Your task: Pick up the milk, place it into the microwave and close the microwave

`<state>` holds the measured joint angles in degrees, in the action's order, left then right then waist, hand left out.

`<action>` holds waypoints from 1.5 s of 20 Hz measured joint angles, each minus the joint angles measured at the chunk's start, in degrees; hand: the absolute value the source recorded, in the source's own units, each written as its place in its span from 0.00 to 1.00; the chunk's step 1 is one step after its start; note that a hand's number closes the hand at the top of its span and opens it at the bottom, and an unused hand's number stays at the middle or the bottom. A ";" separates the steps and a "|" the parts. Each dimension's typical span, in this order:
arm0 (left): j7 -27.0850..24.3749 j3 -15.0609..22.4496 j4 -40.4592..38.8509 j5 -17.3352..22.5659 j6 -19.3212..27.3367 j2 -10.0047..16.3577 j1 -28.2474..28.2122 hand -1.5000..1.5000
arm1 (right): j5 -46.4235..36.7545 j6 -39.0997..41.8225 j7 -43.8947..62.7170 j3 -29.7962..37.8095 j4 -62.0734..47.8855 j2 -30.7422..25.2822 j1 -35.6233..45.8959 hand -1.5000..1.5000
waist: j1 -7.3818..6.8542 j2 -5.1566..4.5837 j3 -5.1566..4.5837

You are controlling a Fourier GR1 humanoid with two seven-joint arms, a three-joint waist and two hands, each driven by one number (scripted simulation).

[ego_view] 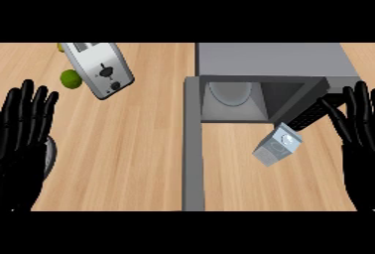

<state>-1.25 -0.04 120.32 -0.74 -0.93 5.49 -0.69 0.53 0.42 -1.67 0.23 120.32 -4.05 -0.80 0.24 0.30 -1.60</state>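
The milk [278,148] is not yet held. The right hand's [362,163] fingers [359,106] are spread straight and touch nothing, with the carton seen tilted on the counter [132,158] at its nine o'clock. At the milk's eleven o'clock the microwave [271,59] is found open, its door [193,163] swung out, so loading is allowed. The left hand [18,158] is rested at the left edge, fingers splayed.

The black left hand [22,154], seen at the left edge of the light wooden counter [132,163], was uniformly dark and faintly glossy, with long, slender, round-tipped fingers and a broad palm. The black right hand [360,161], at the right edge, matched it in colour and build.
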 measured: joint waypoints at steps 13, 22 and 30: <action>7.83 -7.06 1.79 19.15 -7.17 2.89 -1.98 0.00 | 32.96 25.71 5.88 8.59 -7.00 -15.38 5.23 0.00 | -0.77 -0.22 1.54; 11.24 -17.23 7.36 33.41 -14.38 6.45 -10.76 0.00 | 37.15 31.59 7.28 14.07 -12.73 -18.94 4.61 0.00 | -0.67 -0.22 1.58; 12.31 -24.42 11.03 41.65 -19.79 6.44 -17.38 0.00 | 27.05 33.26 2.81 13.27 -20.51 -15.88 5.40 0.00 | -0.86 -0.24 1.59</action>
<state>11.06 -24.45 131.35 40.91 -20.73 11.93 -18.07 27.57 33.68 1.14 13.50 99.81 -19.92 4.60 -0.63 0.06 0.00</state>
